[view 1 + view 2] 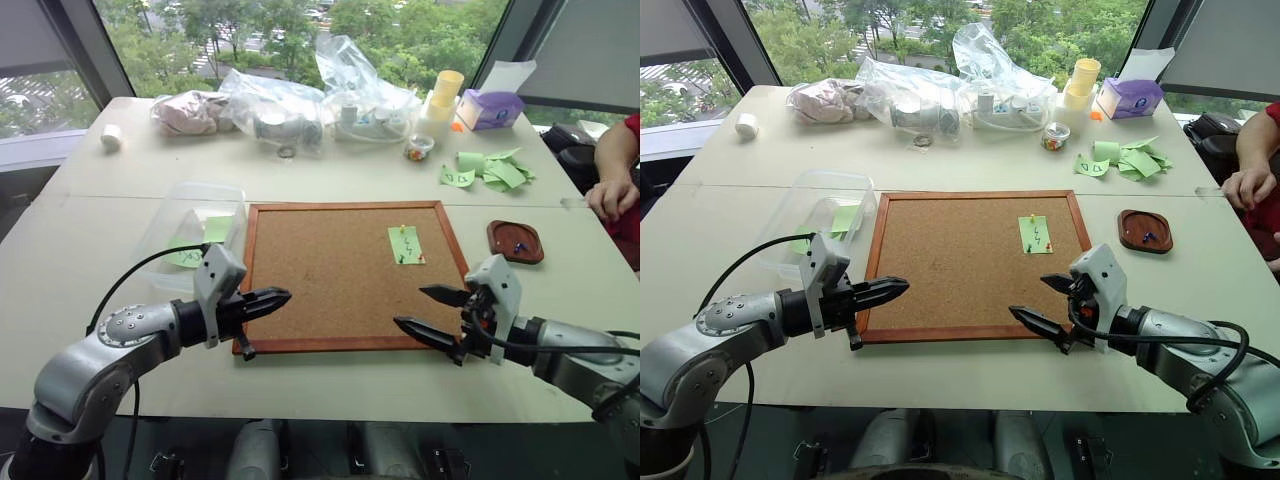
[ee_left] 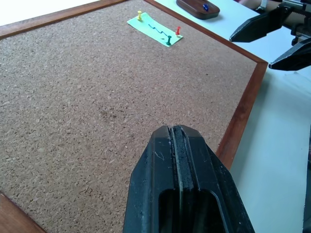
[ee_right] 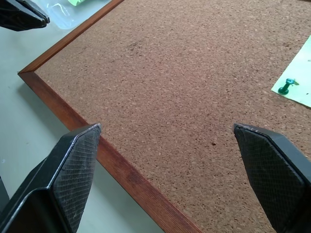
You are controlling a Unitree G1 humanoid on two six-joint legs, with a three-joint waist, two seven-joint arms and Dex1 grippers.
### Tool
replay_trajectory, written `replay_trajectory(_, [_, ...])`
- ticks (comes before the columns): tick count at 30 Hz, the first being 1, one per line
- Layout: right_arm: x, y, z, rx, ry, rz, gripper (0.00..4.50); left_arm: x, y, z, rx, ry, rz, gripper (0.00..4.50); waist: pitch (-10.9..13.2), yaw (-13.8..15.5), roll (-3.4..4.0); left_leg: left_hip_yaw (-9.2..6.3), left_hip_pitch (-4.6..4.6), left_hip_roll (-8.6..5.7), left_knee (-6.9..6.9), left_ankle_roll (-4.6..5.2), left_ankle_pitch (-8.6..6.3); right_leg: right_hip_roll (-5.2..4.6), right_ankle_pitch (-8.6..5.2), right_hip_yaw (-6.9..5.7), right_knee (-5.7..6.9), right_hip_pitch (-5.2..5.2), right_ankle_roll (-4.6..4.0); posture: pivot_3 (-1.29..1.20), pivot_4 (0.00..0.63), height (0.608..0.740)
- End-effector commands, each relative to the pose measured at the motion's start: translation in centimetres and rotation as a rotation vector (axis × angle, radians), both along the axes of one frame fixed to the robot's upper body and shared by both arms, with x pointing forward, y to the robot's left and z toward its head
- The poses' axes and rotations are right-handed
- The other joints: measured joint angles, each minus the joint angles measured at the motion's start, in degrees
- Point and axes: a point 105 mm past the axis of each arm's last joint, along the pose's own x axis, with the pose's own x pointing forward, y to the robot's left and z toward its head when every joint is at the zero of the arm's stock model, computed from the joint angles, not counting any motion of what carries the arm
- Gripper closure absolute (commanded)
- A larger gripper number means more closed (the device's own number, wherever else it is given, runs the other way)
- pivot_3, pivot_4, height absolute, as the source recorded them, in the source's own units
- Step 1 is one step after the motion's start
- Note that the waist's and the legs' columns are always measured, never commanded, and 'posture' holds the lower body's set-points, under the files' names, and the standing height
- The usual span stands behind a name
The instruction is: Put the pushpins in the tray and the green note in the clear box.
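Presently catalogued: green note (image 1: 405, 244), pinned flat on cork board (image 1: 330, 280) towards its far right corner; thin, limp paper, likely to tear if pulled before pins come out; best pinched at a free edge once released. Pushpins (image 2: 139, 15) standing in the note, yellow-headed at far end, darker ones at near end; tiny, hard, slippery heads, to be gripped by the head and drawn straight up. Tray (image 1: 515, 241) off board's right edge, a pin already inside; clear box (image 1: 190, 225) off left edge, holding green slips. Left gripper (image 1: 270, 298) over board's near left corner, jaws shut, empty; right gripper (image 1: 432, 310) over near right corner, jaws wide. Beyond: loose green slips (image 1: 490, 168), plastic bags (image 1: 300, 105), a person's hand (image 1: 610, 195) at tabletop's right edge; path unobstructed.
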Motion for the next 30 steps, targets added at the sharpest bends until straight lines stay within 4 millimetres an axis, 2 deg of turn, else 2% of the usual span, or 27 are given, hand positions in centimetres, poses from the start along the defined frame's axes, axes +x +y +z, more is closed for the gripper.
replay_trajectory(1, [-0.2, 0.4, 0.8, 0.001, -0.050, 0.014, 0.00, 0.0, 0.1, 1.0, -0.008, -0.048, 0.005, 4.46, 0.00, -0.01, 0.00, 0.00, 0.00, 0.00, 0.00, 0.00, 0.00, 0.00, 0.00, 0.00, 0.00, 0.00, 0.00, 0.00, 0.150, 0.735])
replay_trajectory(11, [0.6, 0.2, 1.0, 0.004, -0.068, -0.041, 0.00, 0.4, 0.0, 0.8, 0.016, -0.047, -0.003, 4.46, 0.00, -0.01, 0.00, 0.00, 0.01, 0.00, 0.00, -0.01, 0.00, 0.01, 0.00, 0.00, 0.00, 0.00, -0.01, 0.00, 0.150, 0.735])
replay_trajectory(16, [1.4, 0.3, 1.4, 0.018, -0.077, -0.042, 0.00, 1.8, -0.4, 2.4, 0.057, -0.134, -0.019, 4.46, 0.00, 0.09, 0.00, -0.01, -0.01, -0.01, 0.01, -0.02, 0.01, 0.03, 0.00, -0.01, 0.00, 0.00, -0.01, 0.00, 0.150, 0.735])
replay_trajectory(18, [2.2, 0.3, 1.4, -0.029, -0.106, -0.048, 0.00, 2.5, -0.7, 3.0, 0.135, -0.189, -0.051, 4.46, 0.00, 0.04, -0.01, 0.01, -0.01, -0.02, 0.02, -0.02, 0.01, 0.03, 0.00, -0.01, 0.00, 0.00, -0.01, 0.00, 0.150, 0.735])
replay_trajectory(21, [4.8, -0.1, 2.4, -0.038, -0.172, -0.134, 0.00, 3.9, -1.9, 4.3, 0.140, -0.221, -0.082, 4.46, 0.00, 0.04, 0.00, 0.03, 0.02, -0.05, 0.02, -0.04, 0.02, 0.06, 0.00, 0.00, -0.02, 0.02, 0.00, 0.00, 0.150, 0.735])
replay_trajectory(23, [6.7, -0.6, 2.9, -0.045, -0.209, -0.202, 0.00, 4.9, -2.7, 3.2, 0.173, -0.193, -0.107, 4.46, -0.01, 0.03, 0.01, 0.05, 0.01, -0.10, 0.04, -0.13, 0.08, 0.09, 0.01, 0.01, -0.02, 0.01, 0.01, 0.00, 0.150, 0.735])
replay_trajectory(25, [8.1, -0.7, 2.9, -0.060, -0.225, -0.227, 0.00, 5.6, -2.7, 1.8, 0.204, -0.158, -0.105, 4.46, -0.02, -0.12, 0.03, 0.07, 0.00, -0.13, 0.01, -0.25, 0.15, 0.11, 0.02, 0.02, -0.04, -0.01, 0.02, 0.00, 0.150, 0.735])
replay_trajectory(30, [11.0, -0.7, 3.1, -0.035, -0.233, -0.265, 0.00, 6.7, -2.5, -0.4, 0.218, -0.073, -0.108, 4.46, 0.01, -0.09, 0.04, 0.12, -0.14, -0.06, -0.02, -0.28, 0.16, 0.19, 0.03, 0.02, -0.08, -0.18, 0.04, 0.00, 0.150, 0.735])
